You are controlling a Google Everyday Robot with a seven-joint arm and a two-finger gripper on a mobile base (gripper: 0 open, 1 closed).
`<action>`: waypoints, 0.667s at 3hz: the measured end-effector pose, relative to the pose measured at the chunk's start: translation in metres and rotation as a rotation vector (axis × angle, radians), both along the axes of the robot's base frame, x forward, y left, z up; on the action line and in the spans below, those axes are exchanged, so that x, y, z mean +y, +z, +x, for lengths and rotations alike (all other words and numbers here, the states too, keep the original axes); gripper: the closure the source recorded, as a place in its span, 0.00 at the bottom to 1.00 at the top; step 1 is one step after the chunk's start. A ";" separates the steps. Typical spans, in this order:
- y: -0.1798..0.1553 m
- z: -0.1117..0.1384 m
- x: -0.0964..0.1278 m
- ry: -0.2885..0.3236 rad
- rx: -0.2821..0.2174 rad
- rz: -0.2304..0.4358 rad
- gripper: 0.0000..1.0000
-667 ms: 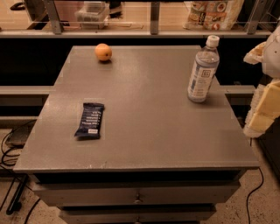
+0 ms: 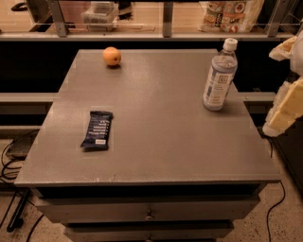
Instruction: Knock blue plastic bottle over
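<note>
Tabletop (image 2: 156,142): grey, flat top of a drawer cabinet, with a glass-fronted shelf behind it.
Blue plastic bottle (image 2: 220,75): upright on the far right part of the tabletop, white cap on, well apart from the other items.
Bottle label: pale band with dark print, too small to read.
Orange (image 2: 112,56): on the far left part of the tabletop, near the back edge.
Snack bar (image 2: 97,130): dark blue wrapper lying flat at centre left; its pale lettering is not legible.
Claw (image 2: 285,111): cream-coloured, at the right edge of the camera view, beyond the tabletop's right edge and to the right of the bottle, not touching it; it is apart.
Background packages (image 2: 232,14): printed bags on the shelf behind the bottle; no word can be read.
Change from the earlier frame: the claw sits slightly higher; the bottle, orange and snack bar lie where they were, with the bottle still standing.
</note>
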State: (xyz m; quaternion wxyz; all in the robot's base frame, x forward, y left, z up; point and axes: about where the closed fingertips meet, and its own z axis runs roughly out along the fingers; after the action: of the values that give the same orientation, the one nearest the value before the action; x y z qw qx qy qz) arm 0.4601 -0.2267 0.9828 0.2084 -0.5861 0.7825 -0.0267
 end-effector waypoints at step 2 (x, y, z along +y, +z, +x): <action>0.001 0.018 -0.007 -0.006 -0.037 0.054 0.00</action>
State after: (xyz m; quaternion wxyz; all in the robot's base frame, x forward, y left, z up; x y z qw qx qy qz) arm 0.4782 -0.2333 0.9839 0.2383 -0.5772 0.7809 -0.0171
